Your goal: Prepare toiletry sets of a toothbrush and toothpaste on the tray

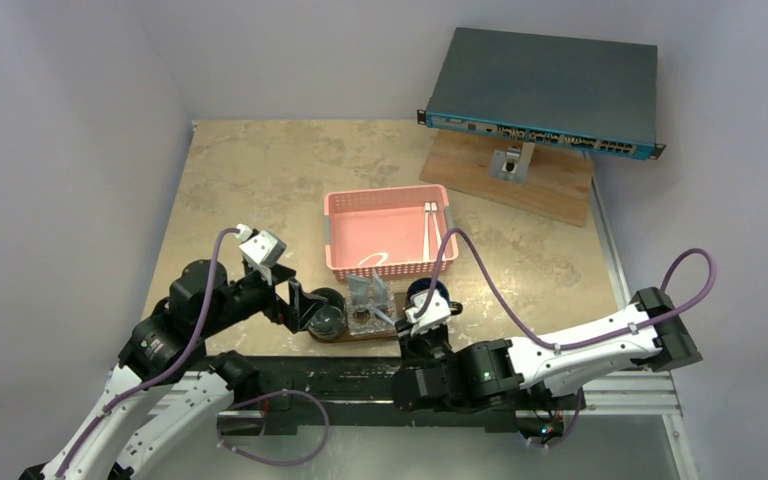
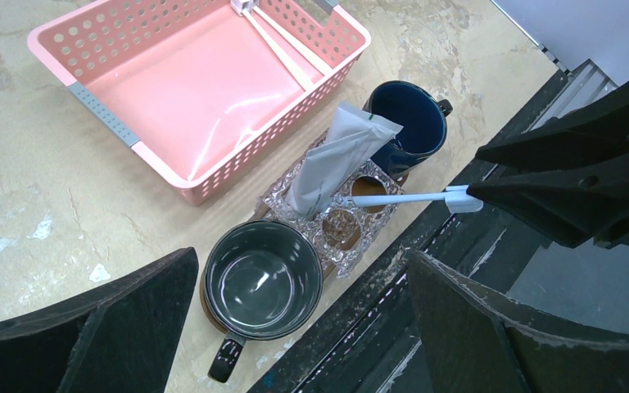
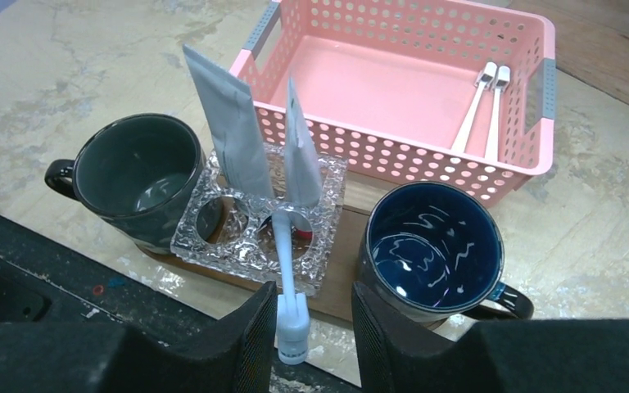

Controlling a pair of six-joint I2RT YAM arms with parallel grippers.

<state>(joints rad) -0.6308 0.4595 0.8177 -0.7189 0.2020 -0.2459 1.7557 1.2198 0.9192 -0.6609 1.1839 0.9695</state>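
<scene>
A slim pale toothbrush (image 3: 286,258) leans out of a clear glass holder (image 3: 213,237), bristle head toward me. My right gripper (image 3: 313,327) is open around that head; the head rests against the left finger and a gap shows on the other side. Two grey-white toothpaste tubes (image 3: 228,131) (image 3: 301,155) stand upright in the same holder. The holder sits on the brown wooden tray (image 3: 352,270) between two mugs. My left gripper (image 2: 303,327) hovers wide open over the grey mug (image 2: 262,278), holding nothing.
A dark blue mug (image 3: 430,246) stands on the tray's right end. Behind it sits a pink perforated basket (image 3: 393,155) with two more toothbrushes (image 3: 483,106) inside. A network switch (image 1: 540,95) on a wooden board occupies the back right.
</scene>
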